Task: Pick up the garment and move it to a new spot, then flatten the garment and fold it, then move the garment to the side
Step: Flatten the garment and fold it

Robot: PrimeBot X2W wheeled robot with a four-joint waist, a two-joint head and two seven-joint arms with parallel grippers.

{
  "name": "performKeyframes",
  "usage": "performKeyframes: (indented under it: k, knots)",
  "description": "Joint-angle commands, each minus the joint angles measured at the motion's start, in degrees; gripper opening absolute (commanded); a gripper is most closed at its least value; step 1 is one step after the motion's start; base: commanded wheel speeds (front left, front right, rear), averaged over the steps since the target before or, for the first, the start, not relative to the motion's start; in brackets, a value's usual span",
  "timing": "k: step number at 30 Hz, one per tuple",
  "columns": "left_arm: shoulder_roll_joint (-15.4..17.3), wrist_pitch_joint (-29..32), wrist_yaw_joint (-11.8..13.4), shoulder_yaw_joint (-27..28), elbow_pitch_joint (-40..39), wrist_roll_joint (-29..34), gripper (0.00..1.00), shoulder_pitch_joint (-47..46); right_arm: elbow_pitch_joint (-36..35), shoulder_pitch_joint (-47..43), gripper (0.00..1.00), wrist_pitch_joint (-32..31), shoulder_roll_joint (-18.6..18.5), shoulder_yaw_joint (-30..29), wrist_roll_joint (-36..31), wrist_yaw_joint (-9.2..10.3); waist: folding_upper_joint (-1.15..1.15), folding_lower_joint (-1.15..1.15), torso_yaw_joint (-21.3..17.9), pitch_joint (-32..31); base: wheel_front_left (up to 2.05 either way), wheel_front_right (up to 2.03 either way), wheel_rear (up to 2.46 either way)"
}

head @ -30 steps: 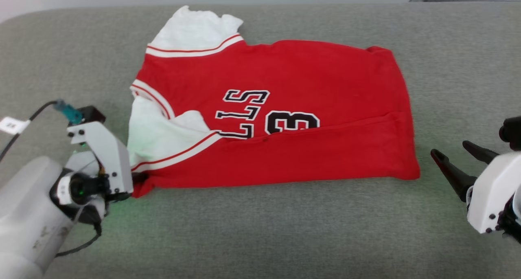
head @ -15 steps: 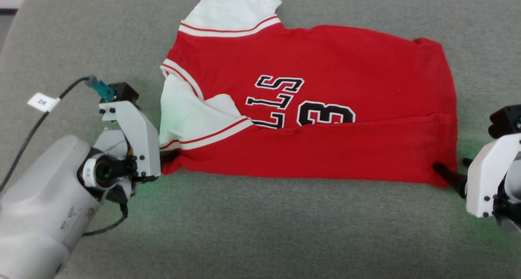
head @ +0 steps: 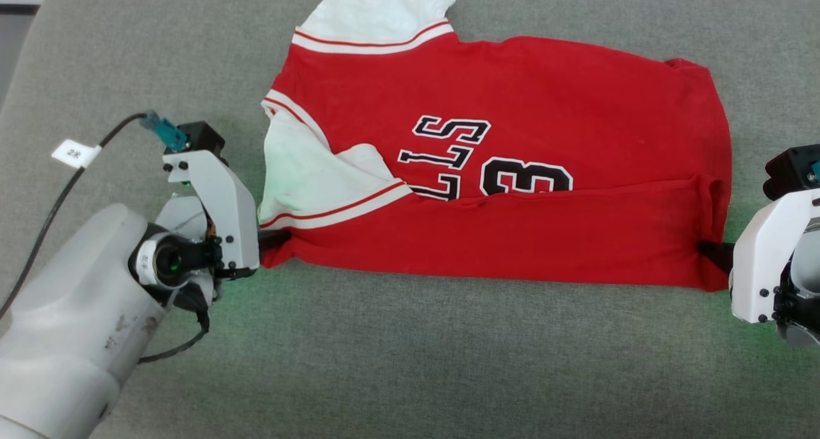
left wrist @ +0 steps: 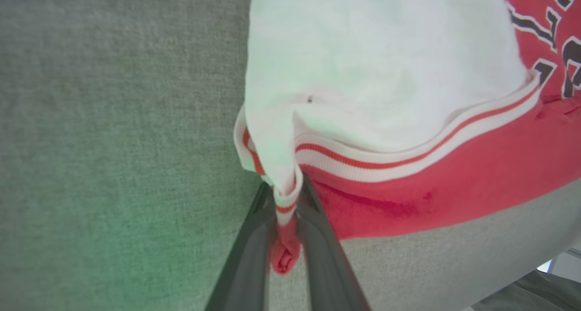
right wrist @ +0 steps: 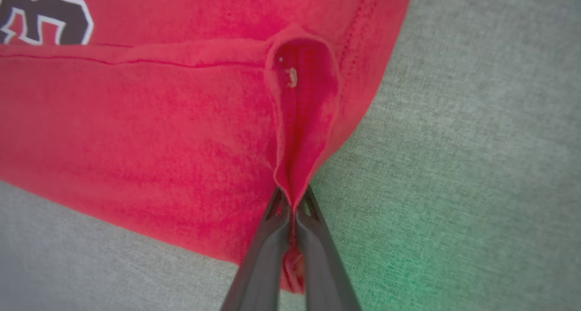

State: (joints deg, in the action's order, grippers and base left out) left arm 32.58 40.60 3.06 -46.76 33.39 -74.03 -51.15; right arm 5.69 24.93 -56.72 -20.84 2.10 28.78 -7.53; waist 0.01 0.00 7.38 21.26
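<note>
The garment lay flat on the grey cushion, stretched between the two grippers with its long axis running straight from one to the other. Neither arm was nearer, as each already had its own end. The left gripper was clamped on the near corner at the sleeve end, with striped trim and red cloth bunched between its fingers. The right gripper was pinched tight on the near hem corner, a pleat rising just ahead of its tips. From both, the folded band and the rest of the cloth spread forward and inward. How many layers each pinch held could not be told. The fold covered part of the lettering, and the far sleeve was cut off by the head view's top edge.
</note>
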Motion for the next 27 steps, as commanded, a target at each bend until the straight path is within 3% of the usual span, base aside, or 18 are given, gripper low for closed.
performKeyframes:
  k: [1, 13, 27]
  knots:
    - [-0.51, 0.24, 0.74, -0.77, 0.89, 0.17, 0.00, 0.92, 1.28, -1.28, 0.00, -0.47, -0.35, 0.51, 0.50, 0.09, -0.01, 0.00, -0.19, -0.69, 0.00, 0.00, 0.00]
    - [1.45, 3.57, 2.69, -0.92, -1.94, -0.48, 0.00, 1.39, -1.55, -2.66, 0.00, -1.87, -2.39, 1.23, 2.07, 0.09, -0.01, 0.00, -0.13, -5.46, 0.00, 0.00, 0.00]
    - [6.03, 6.68, 7.92, -1.06, -10.44, -1.31, 0.00, 4.88, -8.21, -8.25, 0.00, -6.35, -5.34, -0.45, 4.46, 0.09, -0.01, 0.00, 0.79, -8.71, 0.00, 0.00, 0.00]
